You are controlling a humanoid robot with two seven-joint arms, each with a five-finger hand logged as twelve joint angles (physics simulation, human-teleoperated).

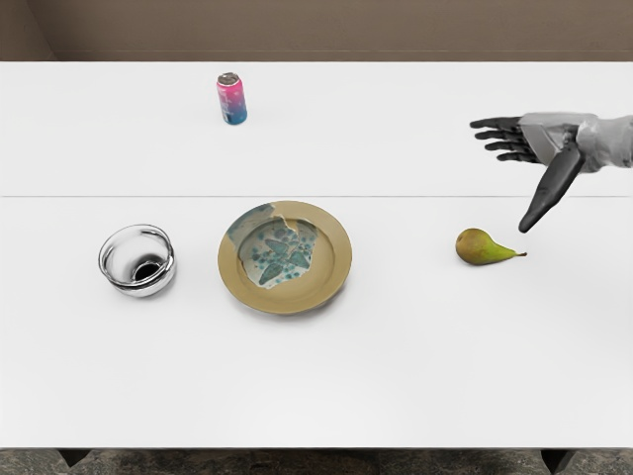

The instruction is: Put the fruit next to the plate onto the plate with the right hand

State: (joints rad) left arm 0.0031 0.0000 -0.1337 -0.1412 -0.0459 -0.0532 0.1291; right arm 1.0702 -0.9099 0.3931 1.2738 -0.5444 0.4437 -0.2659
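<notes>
A yellow-green pear (482,247) lies on its side on the white table, stem pointing right, well to the right of the plate. The plate (334,259) is tan with a blue-green mottled centre and has nothing on it. My right hand (514,163) comes in from the right edge and hovers above and behind the pear. Its fingers (497,139) are spread toward the left and its thumb (549,193) points down at the pear's stem end. It holds nothing and does not touch the pear.
A shiny metal bowl (137,259) stands left of the plate. A pink and blue can (231,98) stands upright at the back. The table's front edge (316,447) runs along the bottom of the view.
</notes>
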